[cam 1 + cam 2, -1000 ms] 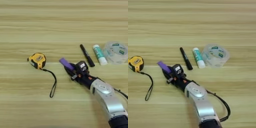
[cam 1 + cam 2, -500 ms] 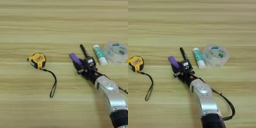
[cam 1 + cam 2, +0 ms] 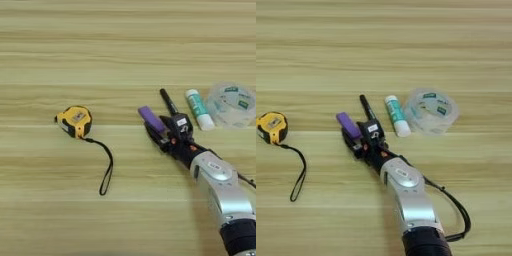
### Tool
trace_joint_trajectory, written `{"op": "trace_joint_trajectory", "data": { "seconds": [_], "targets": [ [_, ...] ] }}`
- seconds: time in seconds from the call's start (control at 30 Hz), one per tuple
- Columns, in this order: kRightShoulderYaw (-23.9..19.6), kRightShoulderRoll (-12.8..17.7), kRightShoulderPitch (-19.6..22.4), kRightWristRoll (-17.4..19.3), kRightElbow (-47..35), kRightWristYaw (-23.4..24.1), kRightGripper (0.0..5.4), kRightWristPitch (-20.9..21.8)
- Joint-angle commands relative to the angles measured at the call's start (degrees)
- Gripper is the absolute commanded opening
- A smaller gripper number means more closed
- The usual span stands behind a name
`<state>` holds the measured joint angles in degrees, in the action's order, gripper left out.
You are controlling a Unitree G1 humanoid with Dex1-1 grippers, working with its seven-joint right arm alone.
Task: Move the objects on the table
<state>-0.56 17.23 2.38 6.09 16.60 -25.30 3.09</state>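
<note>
On the wooden table (image 3: 100, 45), a small purple block (image 3: 150, 118) (image 3: 348, 124) sits tilted between the two black fingers of my right gripper (image 3: 161, 131) (image 3: 359, 136), which is opening. The silver forearm comes in from the bottom right. Just behind the gripper lies a black marker pen (image 3: 168, 101) (image 3: 365, 105); the gripper covers its near end. A white glue stick with a teal label (image 3: 199, 109) (image 3: 396, 115) lies to the right of the marker. At the left rests the yellow-black tape measure (image 3: 74, 121) (image 3: 272, 127), its black strap (image 3: 106, 166) trailing toward me.
A clear roll of tape (image 3: 231, 104) (image 3: 432, 110) sits to the right of the glue stick. A black cable (image 3: 456, 210) loops from the forearm at the lower right.
Over the last second my gripper carried the purple block to the right and a little farther away, ending next to the marker. It has barely moved in the last half second.
</note>
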Motion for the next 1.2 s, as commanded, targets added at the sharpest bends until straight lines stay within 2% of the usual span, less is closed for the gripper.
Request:
{"op": "trace_joint_trajectory", "data": {
  "seconds": [0.03, 0.33, 0.63, 1.03, 1.2],
  "targets": [
    [-0.3, -0.5, -0.7, 0.3, -2.3, 0.1, 3.00, 0.8],
    [-0.1, -1.9, -2.2, 2.2, -7.9, -2.4, 4.11, 4.6],
    [1.9, -2.6, -1.6, 1.9, -12.7, -4.4, 5.28, 4.4],
    [6.7, -4.5, 0.7, 0.1, -13.5, -5.8, 5.38, 3.9],
    [8.6, -5.6, 2.2, 0.5, -14.9, -7.0, 5.38, 1.4]
  ]
}}
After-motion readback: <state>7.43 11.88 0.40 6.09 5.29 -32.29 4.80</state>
